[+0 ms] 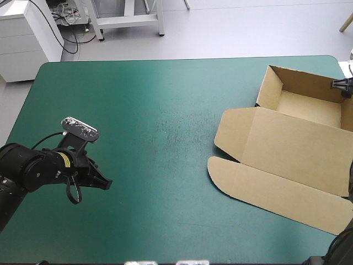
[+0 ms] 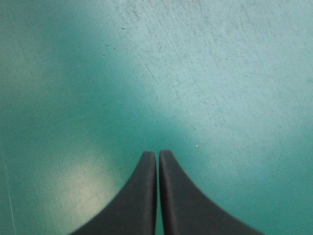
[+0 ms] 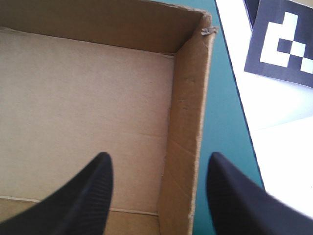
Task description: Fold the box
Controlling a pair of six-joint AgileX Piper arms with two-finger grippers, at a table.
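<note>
- As the high view shows it, box (image 1: 287, 143) lies at right side of teal-green cover (image 1: 165, 110) — tray walls up, lid flat. Judged mostly done, lid flaps left.
- Left wrist view: left gripper (image 2: 157, 154) clenched, empty, over bare cover.
- Right wrist view: right gripper (image 3: 156, 161) spread wide, straddling box's side wall — grasping nothing, contact unclear.

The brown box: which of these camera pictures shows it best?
The high view: nearly the whole box shows, an open tray with its lid flat. The right wrist view shows only two inner corners, a wall between the fingers of the open right end effector. The left wrist view shows none of it, only teal-green cover.
</note>
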